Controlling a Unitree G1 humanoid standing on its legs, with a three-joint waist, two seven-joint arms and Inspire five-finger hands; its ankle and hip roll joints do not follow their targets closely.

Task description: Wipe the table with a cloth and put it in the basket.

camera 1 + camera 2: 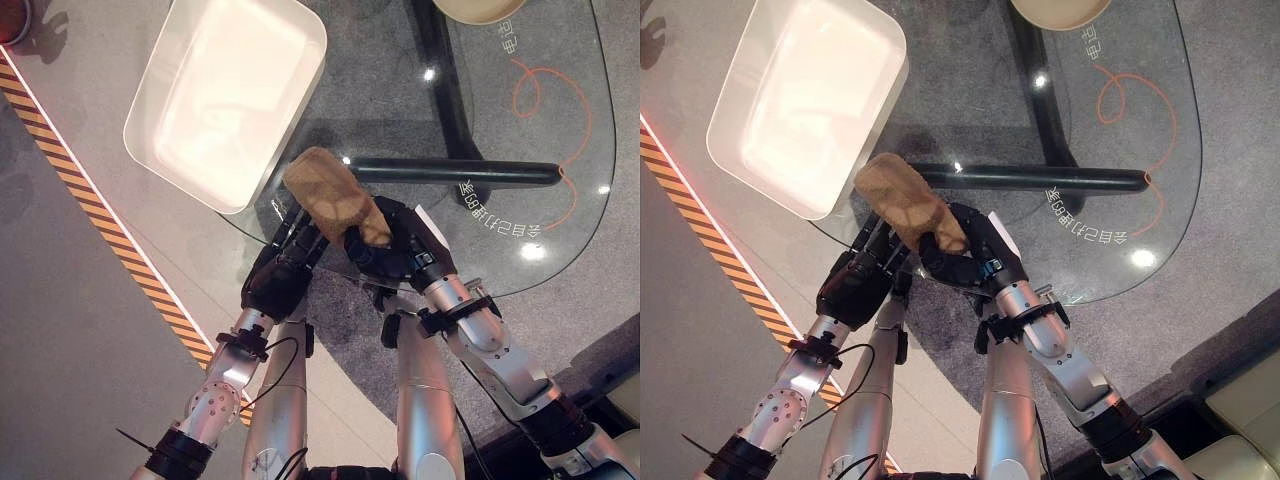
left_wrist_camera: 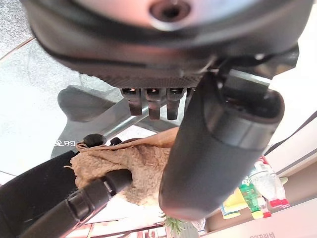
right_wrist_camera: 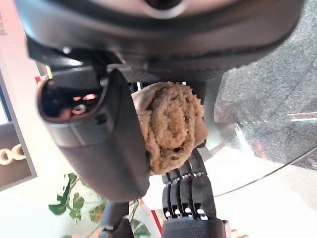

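The brown cloth [image 1: 335, 195] is bunched into a roll and held up over the near edge of the glass table [image 1: 560, 110], just beside the near corner of the white basket [image 1: 225, 100]. The right hand [image 1: 400, 250] grasps its lower end: in the right wrist view the thumb and fingers [image 3: 185, 191] curl round the wad of cloth [image 3: 171, 126], which fills the space between them. The free end of the roll sticks up and away from that hand, toward the basket.

The left hand [image 1: 280, 275] sits right against the right one, on the basket side, at the table's edge. In the left wrist view its thumb [image 2: 213, 148] lies close along the cloth [image 2: 131, 171] and its fingers [image 2: 153, 101] show past it, but they do not grip the cloth.

The basket stands on the glass table, at its left, tilted as seen from above, with nothing inside it. A dark bar [image 1: 455, 172] of the table's frame runs under the glass beyond the hands. An orange looped line [image 1: 545, 95] and some print mark the glass farther out. A striped orange and black strip [image 1: 70, 180] runs along the floor on the left.
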